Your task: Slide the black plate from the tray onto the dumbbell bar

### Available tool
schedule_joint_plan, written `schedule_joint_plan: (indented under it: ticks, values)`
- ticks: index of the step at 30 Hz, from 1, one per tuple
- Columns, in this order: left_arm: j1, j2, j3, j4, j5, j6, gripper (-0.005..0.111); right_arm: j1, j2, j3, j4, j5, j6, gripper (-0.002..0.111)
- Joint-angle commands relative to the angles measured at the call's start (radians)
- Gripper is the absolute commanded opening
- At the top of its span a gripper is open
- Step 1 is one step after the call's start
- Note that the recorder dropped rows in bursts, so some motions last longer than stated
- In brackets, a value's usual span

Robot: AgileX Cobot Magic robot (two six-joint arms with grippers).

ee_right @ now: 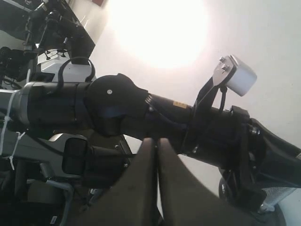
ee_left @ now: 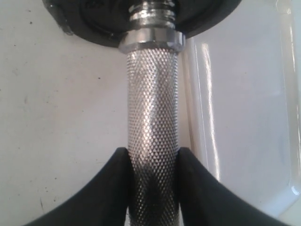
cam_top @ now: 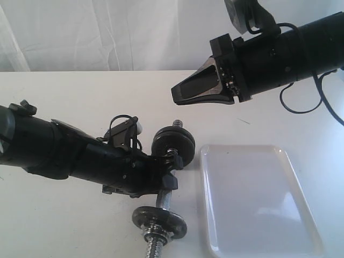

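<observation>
- Black plate [cam_top: 173,142] is seen seated on the dumbbell bar [cam_top: 161,200], standing on edge just past the left fingers on their far side.
- A second black disc [cam_top: 159,220] is carried on the same bar on the opposite side of those fingers, with threaded rod showing beyond it.
- The knurled middle of the bar is grasped by the left gripper [cam_top: 167,173]: one dark finger [ee_left: 108,188] is pressed against each side of the chrome.
- The tray [cam_top: 252,199] is laid flat on the white table [cam_top: 80,97], just beside the gripped bar and off the tips of the left fingers.
- The right gripper [cam_top: 180,92] is held in the air, well apart from bar and tray, and its fingers [ee_right: 141,188] are clenched flat against each other.
</observation>
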State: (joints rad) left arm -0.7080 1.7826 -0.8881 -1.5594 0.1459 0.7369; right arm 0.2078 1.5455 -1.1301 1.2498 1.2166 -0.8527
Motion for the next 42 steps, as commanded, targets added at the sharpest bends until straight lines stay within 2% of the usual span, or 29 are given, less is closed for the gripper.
schedule_joint_plan:
  ticks: [1, 15, 20, 30, 35, 42]
  values:
    - [-0.002, 0.002, -0.01, -0.055, 0.062, -0.005, 0.0, 0.0, -0.009, 0.004, 0.002, 0.005, 0.002, 0.001]
    - [-0.002, 0.008, -0.01, -0.055, 0.067, 0.0, 0.0, 0.0, -0.009, 0.004, 0.002, 0.005, 0.012, 0.001]
    - [-0.002, 0.008, -0.01, -0.055, 0.065, 0.055, 0.0, 0.0, -0.009, 0.004, 0.002, 0.005, 0.012, 0.001]
    - [-0.002, 0.01, -0.01, -0.055, 0.065, 0.044, 0.0, 0.0, -0.009, 0.004, 0.002, 0.005, 0.012, 0.001]
    - [-0.002, 0.01, -0.01, -0.122, 0.06, 0.042, 0.0, 0.0, -0.009, 0.004, 0.002, 0.005, 0.012, 0.001]
    - [-0.002, 0.01, -0.01, -0.122, 0.045, -0.002, 0.0, 0.0, -0.009, 0.004, 0.002, 0.005, 0.012, 0.001]
